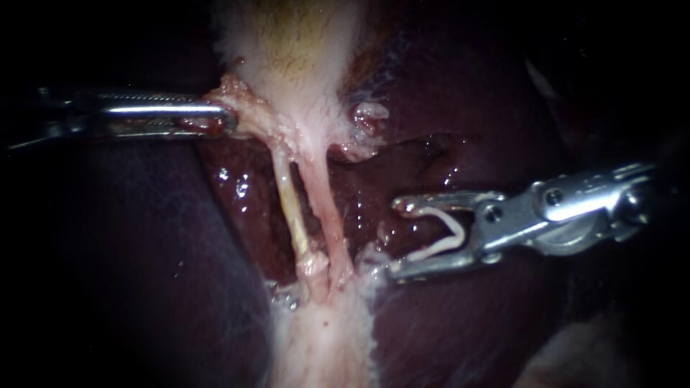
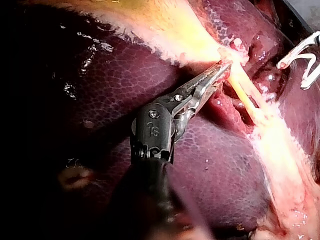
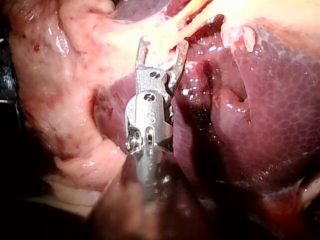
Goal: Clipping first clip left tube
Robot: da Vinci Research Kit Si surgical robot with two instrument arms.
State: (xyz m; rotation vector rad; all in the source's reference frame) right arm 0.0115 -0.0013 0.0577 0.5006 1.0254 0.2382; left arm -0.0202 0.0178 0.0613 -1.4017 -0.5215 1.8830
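Observation:
Two tubes run down from the pale gallbladder (image 1: 287, 50): the yellowish left tube (image 1: 291, 208) and the pinker right tube (image 1: 325, 212). My left instrument (image 1: 219, 118) comes in from the left and is shut on the tissue at the gallbladder's lower end (image 1: 241, 108); the left wrist view shows its jaws (image 2: 221, 69) closed there beside the yellowish tube (image 2: 245, 97). My right instrument (image 1: 397, 238) stands to the right of both tubes and touches neither. Its jaws stand wide apart with a white clip (image 1: 447, 241) seated between them. In the right wrist view the jaws (image 3: 163, 47) point at pale tissue.
Dark red, wet liver (image 1: 445, 93) surrounds the tubes on both sides and lies behind them. A pale band of tissue (image 1: 323, 338) continues below where the tubes join. A small pale nub (image 1: 370, 115) sits right of the gallbladder's lower end.

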